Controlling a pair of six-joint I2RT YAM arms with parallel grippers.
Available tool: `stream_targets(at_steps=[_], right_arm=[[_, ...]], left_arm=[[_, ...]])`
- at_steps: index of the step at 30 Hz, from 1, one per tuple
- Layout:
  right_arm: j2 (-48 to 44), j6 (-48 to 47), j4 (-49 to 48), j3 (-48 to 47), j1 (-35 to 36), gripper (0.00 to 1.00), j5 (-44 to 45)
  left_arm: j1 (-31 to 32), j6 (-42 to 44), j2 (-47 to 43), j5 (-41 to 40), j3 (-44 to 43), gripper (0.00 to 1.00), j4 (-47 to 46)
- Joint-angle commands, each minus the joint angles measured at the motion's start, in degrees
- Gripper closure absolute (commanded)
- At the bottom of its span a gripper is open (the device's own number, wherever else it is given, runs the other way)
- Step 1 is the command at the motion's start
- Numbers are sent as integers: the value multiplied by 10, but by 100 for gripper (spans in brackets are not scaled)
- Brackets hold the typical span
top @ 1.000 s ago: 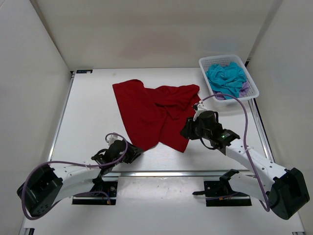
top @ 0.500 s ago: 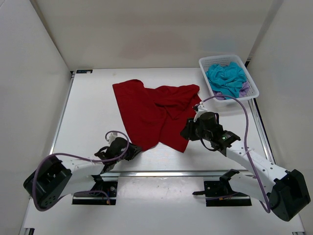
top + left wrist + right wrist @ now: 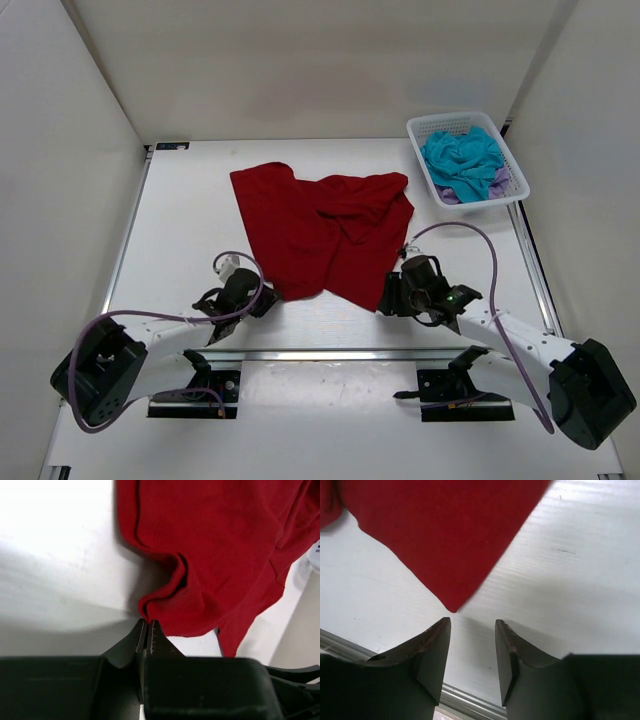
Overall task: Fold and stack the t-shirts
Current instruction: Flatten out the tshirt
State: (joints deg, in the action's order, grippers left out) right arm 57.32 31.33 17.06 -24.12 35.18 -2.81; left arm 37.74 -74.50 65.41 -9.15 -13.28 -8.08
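Left fingers (image 3: 156,639) now pressed together, pinching near hem of red t-shirt (image 3: 215,555) after closing this past second. Right gripper (image 3: 472,622) has moved down to its near right corner, jaws spread, cloth not yet between them. Shirt lies crumpled on table (image 3: 180,220); spreading grasp half set.

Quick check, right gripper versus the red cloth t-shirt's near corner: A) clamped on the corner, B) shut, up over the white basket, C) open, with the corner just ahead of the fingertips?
C: in the wrist view the right gripper stands open with nothing between its jaws, and the red cloth t-shirt ends just beyond the tips.
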Motion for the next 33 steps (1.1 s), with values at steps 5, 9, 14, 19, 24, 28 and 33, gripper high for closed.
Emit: stream_targets(at_steps=[5,9,14,19,24,28,33], right_arm=[[49,69,-40,1,48,60,26],[77,86,-45,-4,50,62,49],[95,98,-57,1,45,66,60],[129,98,-52,-4,43,73,76],[129,94,-44,-5,36,82,85],[121,87,-40,-2,29,98,82],[62,62,9,-45,28,100,102]], left_arm=[[15,129,-10,-48,-30,100,43],[24,147,-25,-54,-25,100,43],[29,160,-53,-49,-18,100,39],[39,154,-67,-53,-9,100,39],[37,155,-66,-46,-11,100,36],[40,155,-66,-49,-17,100,39],[16,200,-75,-36,-57,100,104]])
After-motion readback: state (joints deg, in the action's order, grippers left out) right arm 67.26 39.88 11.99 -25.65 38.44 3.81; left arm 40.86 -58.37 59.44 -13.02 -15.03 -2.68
